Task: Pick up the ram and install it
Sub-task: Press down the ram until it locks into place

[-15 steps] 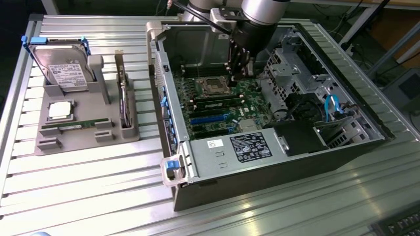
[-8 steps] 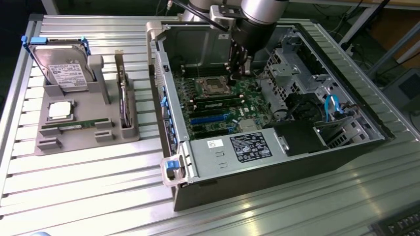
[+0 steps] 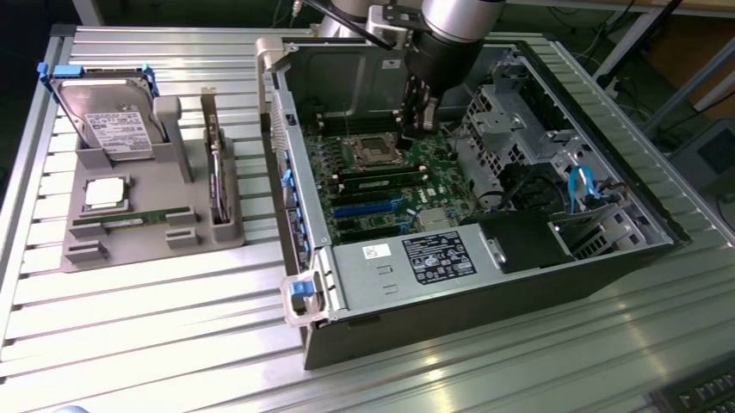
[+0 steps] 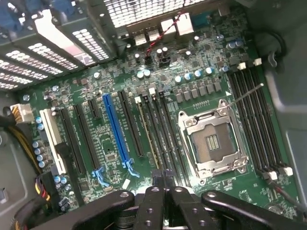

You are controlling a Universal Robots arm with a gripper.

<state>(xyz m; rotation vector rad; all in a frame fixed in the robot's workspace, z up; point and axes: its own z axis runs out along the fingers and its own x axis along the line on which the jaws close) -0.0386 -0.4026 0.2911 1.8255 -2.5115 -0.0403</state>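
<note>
Wrist view looks down on the motherboard (image 4: 144, 120), where the gripper (image 4: 162, 179) hangs with its fingers pinched tight, empty as far as I can tell, just above a ram stick (image 4: 148, 136) seated edge-on in a slot beside the open processor socket (image 4: 213, 143). Over on the grey tray (image 3: 150, 249), another ram stick (image 3: 129, 219) stands on edge. Installing looks done or nearly so; pressing it home needs both latches shut

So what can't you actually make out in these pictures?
- Exterior view: the hand hangs inside the computer case; the arm hides whether it holds anything.
- Wrist view: the fingers are shut on nothing I can see; too little shows to be sure.
- Exterior view: hard drive label text too small.
</note>
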